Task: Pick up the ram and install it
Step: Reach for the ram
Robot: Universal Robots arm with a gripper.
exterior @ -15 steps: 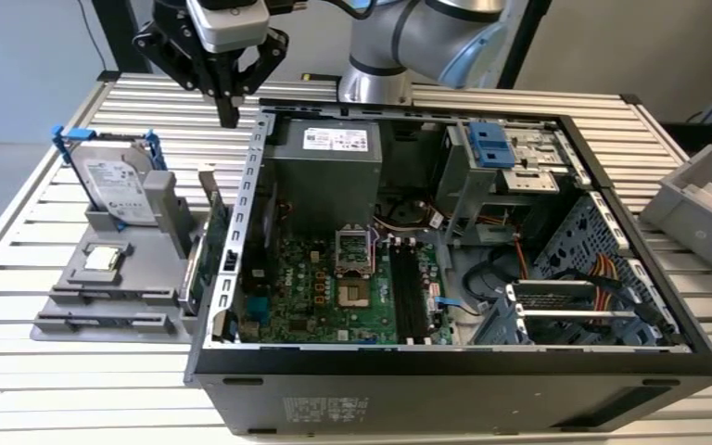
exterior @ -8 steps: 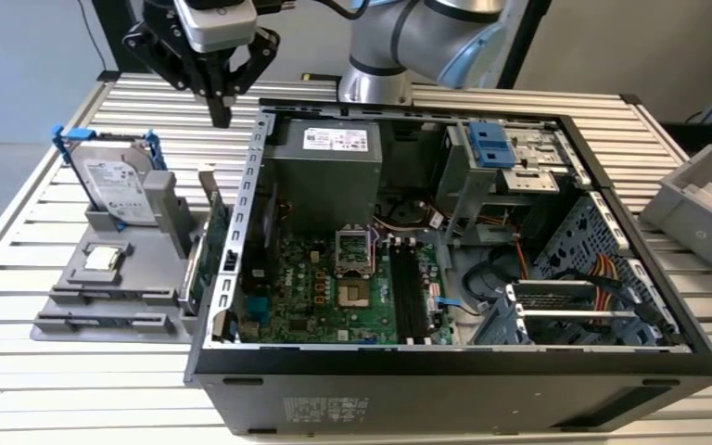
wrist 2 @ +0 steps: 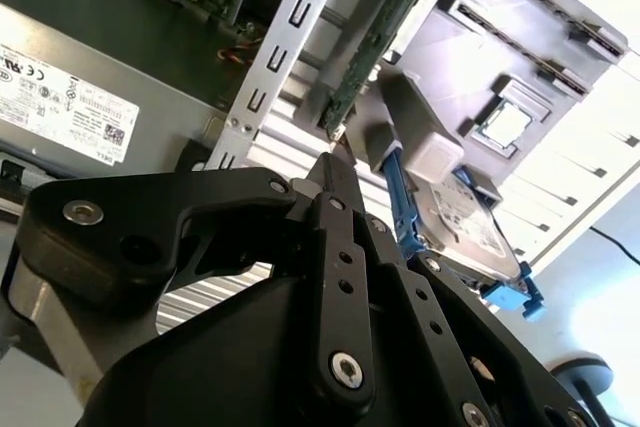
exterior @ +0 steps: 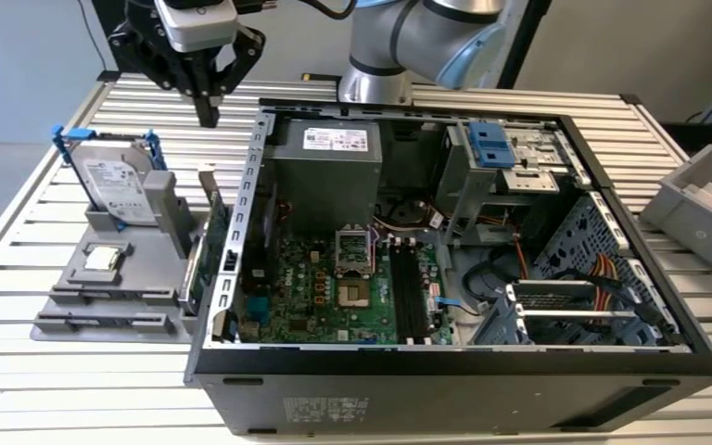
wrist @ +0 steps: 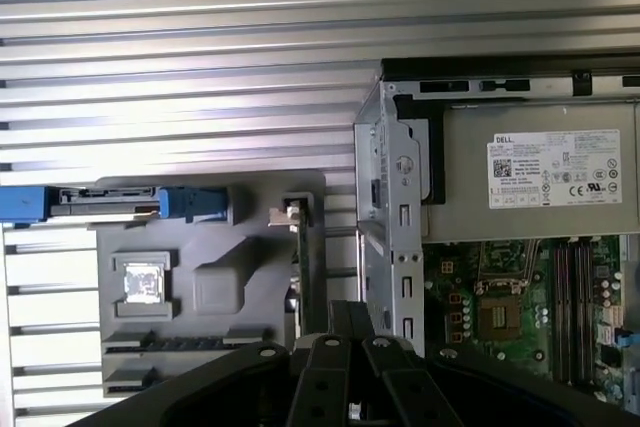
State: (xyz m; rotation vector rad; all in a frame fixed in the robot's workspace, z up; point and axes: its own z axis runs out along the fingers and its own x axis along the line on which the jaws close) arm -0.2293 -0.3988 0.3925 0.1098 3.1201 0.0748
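The ram (exterior: 108, 296) is a dark narrow stick lying on edge in a slot at the near end of the grey holder (exterior: 146, 246), at the exterior view's left; the first wrist view shows the ram (wrist: 175, 341) between grey tabs. My gripper (exterior: 208, 113) hangs above the slatted table, behind the holder and beside the case's far left corner. Its fingers are shut with nothing between them in both wrist views (wrist: 345, 315) (wrist 2: 335, 175). The black memory slots (exterior: 408, 301) run along the motherboard inside the open computer case (exterior: 455, 357), also in the first wrist view (wrist: 575, 307).
The holder also carries an upright silver hard drive (exterior: 121, 185) in a blue bracket, a processor chip (exterior: 103, 260) and a green card (exterior: 208, 250) standing beside the case wall. The robot base (exterior: 375, 83) stands behind the case. A grey bin (exterior: 703, 209) sits at the right.
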